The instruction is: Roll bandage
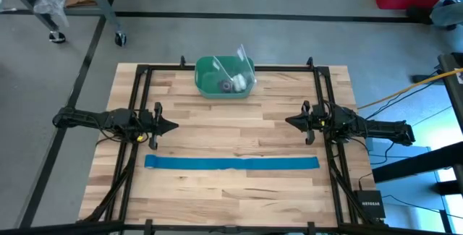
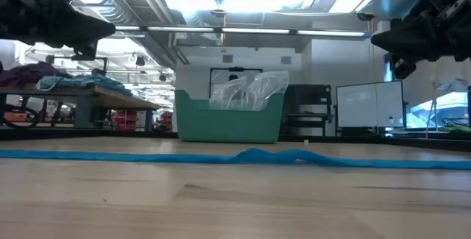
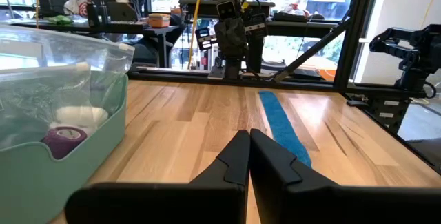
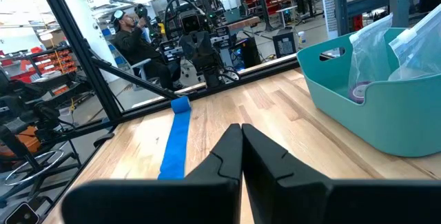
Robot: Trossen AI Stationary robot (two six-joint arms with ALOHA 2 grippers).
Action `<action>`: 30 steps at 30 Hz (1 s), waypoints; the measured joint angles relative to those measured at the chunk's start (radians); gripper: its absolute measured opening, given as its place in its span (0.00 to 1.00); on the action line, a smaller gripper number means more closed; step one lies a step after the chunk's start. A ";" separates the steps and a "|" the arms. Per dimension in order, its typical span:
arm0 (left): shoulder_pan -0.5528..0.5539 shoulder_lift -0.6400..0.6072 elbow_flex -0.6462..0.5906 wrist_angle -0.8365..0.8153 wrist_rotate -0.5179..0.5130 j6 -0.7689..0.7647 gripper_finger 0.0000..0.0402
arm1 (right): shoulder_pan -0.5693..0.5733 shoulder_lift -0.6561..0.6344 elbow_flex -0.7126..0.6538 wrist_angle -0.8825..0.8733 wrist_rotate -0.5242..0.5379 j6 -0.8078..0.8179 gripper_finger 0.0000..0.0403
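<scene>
Item 1: bandage (image 1: 231, 163). Bright blue strip, unrolled, flat on wood surface (image 1: 231, 199), running 9-to-3 o'clock across near half; slight hump mid-length in low view.

Item 2: left tool (image 1: 171, 127). At 9 o'clock of surface, fingers pressed together, holding nothing, raised, apart from strip.

Item 3: right tool (image 1: 291, 121). At 3 o'clock, likewise closed, empty, facing left tool.

Item 4: green bin (image 1: 225, 77). At 12 o'clock; clear bags and a purple roll inside.

Step, est.: start posn; rolling not yet begun. Next move prob. needs one tool to spread, descend to a strip end and pinch it, w/ other pinning fabric.
</scene>
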 joint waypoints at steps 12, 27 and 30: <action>0.005 0.000 -0.004 0.296 -0.065 -0.040 0.01 | 0.000 0.000 0.000 0.000 0.000 0.000 0.03; -0.058 0.370 0.222 0.422 -0.143 -0.107 0.00 | 0.000 0.000 0.000 0.000 0.000 0.000 0.03; -0.103 0.577 0.370 0.332 -0.198 -0.123 0.00 | 0.000 0.000 0.000 0.000 0.000 0.000 0.03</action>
